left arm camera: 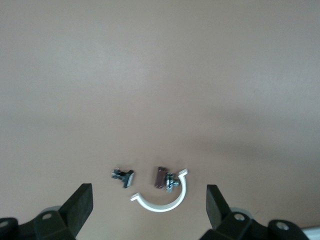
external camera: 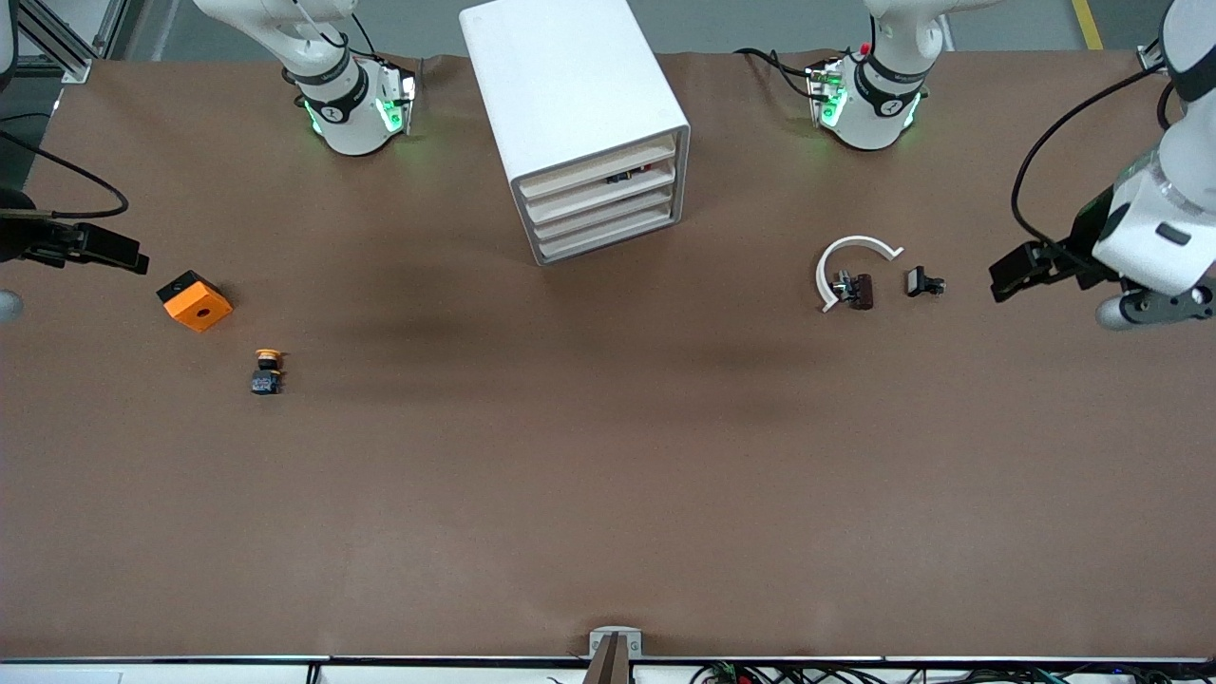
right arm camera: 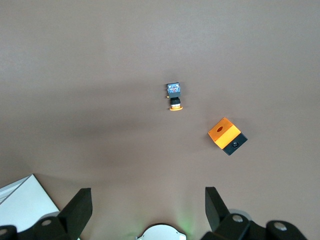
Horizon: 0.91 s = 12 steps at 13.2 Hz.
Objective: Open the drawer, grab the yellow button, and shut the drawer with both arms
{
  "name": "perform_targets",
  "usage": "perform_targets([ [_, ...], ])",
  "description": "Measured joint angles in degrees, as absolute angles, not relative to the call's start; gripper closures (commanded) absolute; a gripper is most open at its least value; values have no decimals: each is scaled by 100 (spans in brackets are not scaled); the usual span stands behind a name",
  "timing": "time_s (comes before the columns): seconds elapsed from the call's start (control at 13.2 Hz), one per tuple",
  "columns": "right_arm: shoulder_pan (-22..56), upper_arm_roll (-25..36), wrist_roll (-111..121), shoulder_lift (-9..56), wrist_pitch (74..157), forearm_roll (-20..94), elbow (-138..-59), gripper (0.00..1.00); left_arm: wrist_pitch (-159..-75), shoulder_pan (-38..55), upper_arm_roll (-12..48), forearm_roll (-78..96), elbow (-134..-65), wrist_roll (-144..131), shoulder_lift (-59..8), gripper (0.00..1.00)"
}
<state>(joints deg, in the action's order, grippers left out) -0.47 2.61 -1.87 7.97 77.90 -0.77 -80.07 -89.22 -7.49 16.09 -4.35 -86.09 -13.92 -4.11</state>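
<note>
The white cabinet point(external camera: 570, 95) stands at the middle of the table between the arm bases. Its three drawers point(external camera: 608, 204) all sit pushed in; a small dark thing shows through the top slot. The button point(external camera: 268, 370), black with a yellow-orange cap, lies on the table toward the right arm's end; it also shows in the right wrist view point(right arm camera: 175, 97). My right gripper point(external camera: 128, 256) point(right arm camera: 149, 205) is open and empty, over the table's edge beside the orange block. My left gripper point(external camera: 1007, 275) point(left arm camera: 149, 200) is open and empty, over the table's other end beside the clips.
An orange square block point(external camera: 195, 300) point(right arm camera: 227, 136) lies just farther from the front camera than the button. A white C-shaped ring point(external camera: 850, 261) point(left arm camera: 162, 202) and two small dark clips point(external camera: 855, 288) point(external camera: 923, 282) lie toward the left arm's end.
</note>
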Motion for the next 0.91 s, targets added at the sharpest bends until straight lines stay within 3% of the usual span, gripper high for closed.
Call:
perform_targets([
  [0.15,-34,248,-189,796,7767,-75,-7983,0,-8864,-284,1156,-428,-8964,-1212,44,0],
  [0.38,-45,253,-192,731,7501,-74,-7900,0,-8728,22,930,-402,-9244,-1179,442,0],
  [0.91,-48,257,-519,360,7237,-19,-7937,0,-8527,309,550,-380,-9341,-882,615,0],
])
